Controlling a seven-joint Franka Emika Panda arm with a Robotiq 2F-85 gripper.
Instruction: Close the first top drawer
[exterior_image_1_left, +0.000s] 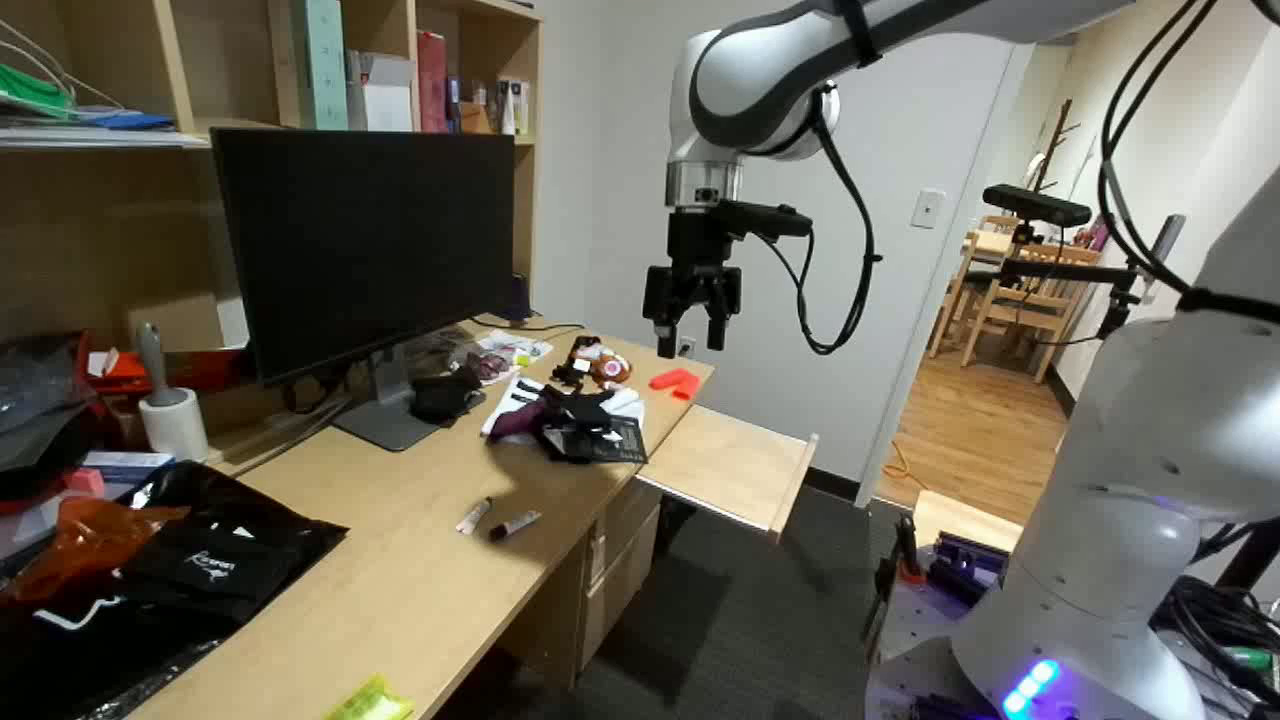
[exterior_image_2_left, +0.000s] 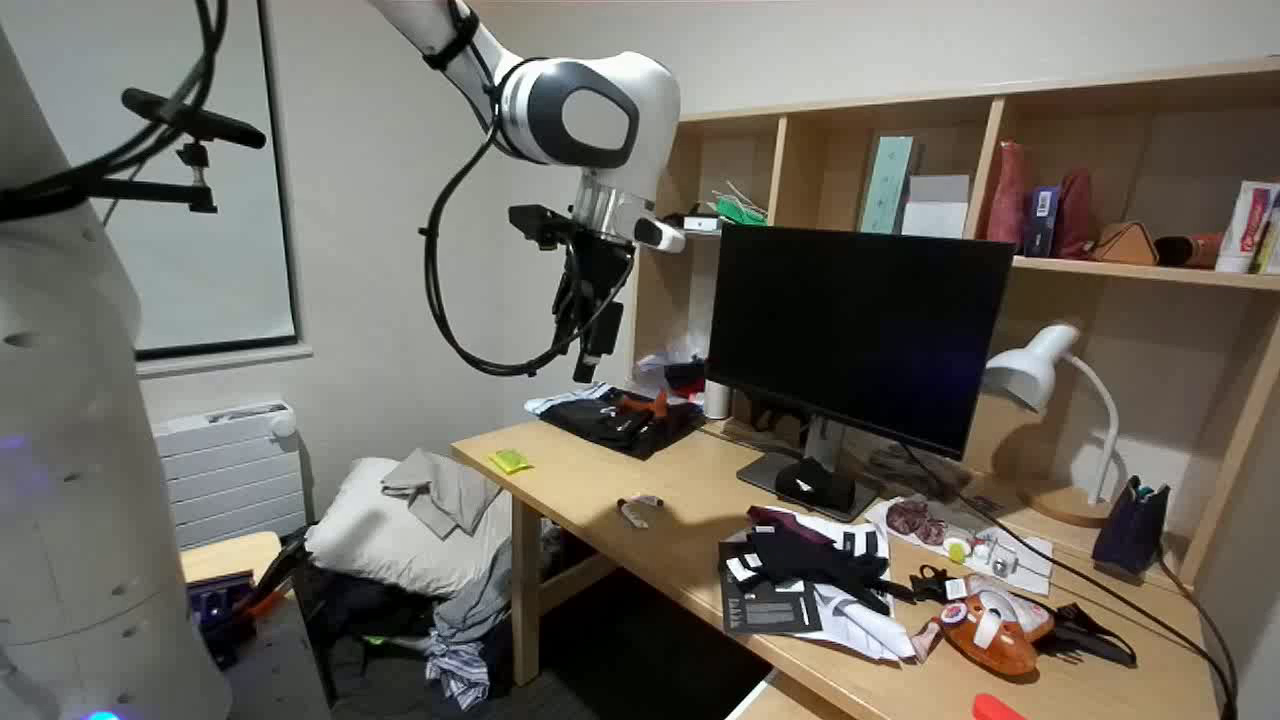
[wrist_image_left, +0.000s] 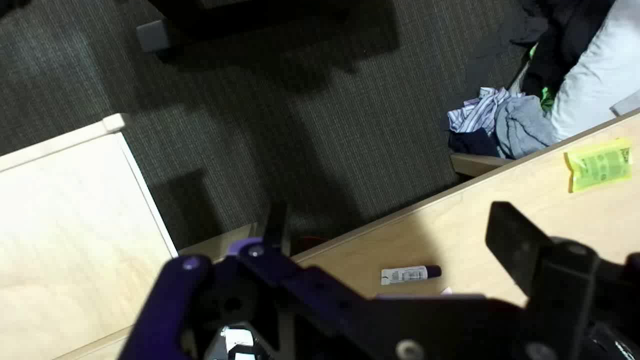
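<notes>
Desk w/ top drawer standing out, gripper above

Pale desk, shelves along rear, dk. carpet below. Drawer juts fr. under the desktop nr. one end, above the lower fronts; its own front stands well clear of the desk edge. In an exterior view just a corner of the drawer enters, at the lower margin; in the wrist view its pale base shows fr. above, at L. Gripper hangs fr. the arm, fingers pointing down and parted wide, i.e. released; it is above desktop ht. and apart fr. the drawer. Monitor stands at mid-desk toward the rear, screen dk.; white lamp beside it, at the drawer end. Dk. cloth lies heaped nr. the edge adjoining the drawer, w/ a red piece farther toward that end. Two tubes lie nr. each other mid-desk; the one seen clearly in the wrist view is white w/ a dk. cap. Yellow packet and black bag lie toward the opposite end. Beyond it, a white pillow w/ gray cloth on top.
</notes>
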